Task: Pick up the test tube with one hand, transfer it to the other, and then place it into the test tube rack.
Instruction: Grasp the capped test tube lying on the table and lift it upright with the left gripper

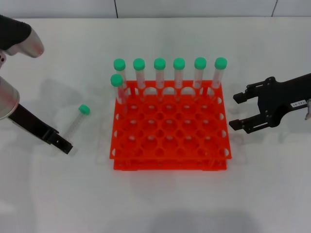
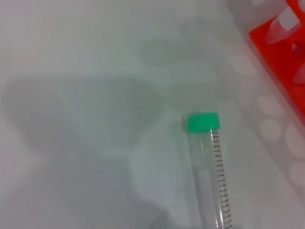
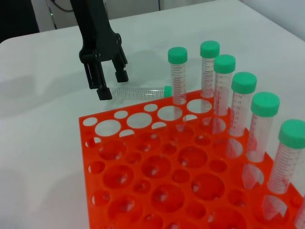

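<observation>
The test tube, clear with a green cap, lies on the white table left of the orange-red test tube rack. My left gripper hangs open just beyond the tube's bottom end, not touching it. From the right wrist view the left gripper shows both fingers apart above the lying test tube, with the rack in front. The left wrist view shows the test tube close up and a corner of the rack. My right gripper is open and empty, right of the rack.
Several green-capped tubes stand upright along the rack's far row, and one more stands in the second row at its left corner. White table surrounds the rack on all sides.
</observation>
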You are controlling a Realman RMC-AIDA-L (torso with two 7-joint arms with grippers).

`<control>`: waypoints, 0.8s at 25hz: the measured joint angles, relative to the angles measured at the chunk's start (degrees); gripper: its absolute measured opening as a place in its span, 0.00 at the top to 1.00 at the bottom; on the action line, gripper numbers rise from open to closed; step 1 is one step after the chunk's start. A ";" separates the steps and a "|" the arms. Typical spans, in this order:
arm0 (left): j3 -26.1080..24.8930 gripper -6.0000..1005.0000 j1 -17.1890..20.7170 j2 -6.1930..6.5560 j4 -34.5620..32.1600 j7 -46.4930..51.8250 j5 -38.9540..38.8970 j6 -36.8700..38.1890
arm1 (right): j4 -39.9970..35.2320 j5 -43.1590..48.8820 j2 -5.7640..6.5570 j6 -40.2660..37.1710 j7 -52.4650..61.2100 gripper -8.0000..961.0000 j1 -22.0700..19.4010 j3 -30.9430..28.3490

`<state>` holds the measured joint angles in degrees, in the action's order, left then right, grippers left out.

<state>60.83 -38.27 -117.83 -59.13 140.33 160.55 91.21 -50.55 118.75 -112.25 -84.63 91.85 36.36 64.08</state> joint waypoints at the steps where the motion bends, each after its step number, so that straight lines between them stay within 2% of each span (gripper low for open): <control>1: 0.00 0.15 -0.02 0.01 0.00 0.06 0.01 -0.05 | 0.01 0.00 -0.02 0.05 0.00 0.22 -0.02 -0.01; 12: 0.07 0.32 -0.56 -0.16 0.10 1.02 1.00 -0.71 | 0.02 -0.01 -0.01 0.19 0.00 0.22 -0.13 0.00; 18: 0.35 0.56 -0.91 -0.29 0.84 1.70 1.65 -0.97 | 0.02 -0.01 0.02 0.18 0.11 0.22 0.00 0.23; 20: 0.42 0.60 -0.92 -0.29 0.87 1.70 1.66 -0.98 | 0.02 -0.01 0.02 0.18 0.11 0.22 0.01 0.24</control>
<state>61.25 -39.19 -118.12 -58.26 142.03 162.21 90.23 -50.53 118.74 -112.23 -84.45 91.96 36.36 64.32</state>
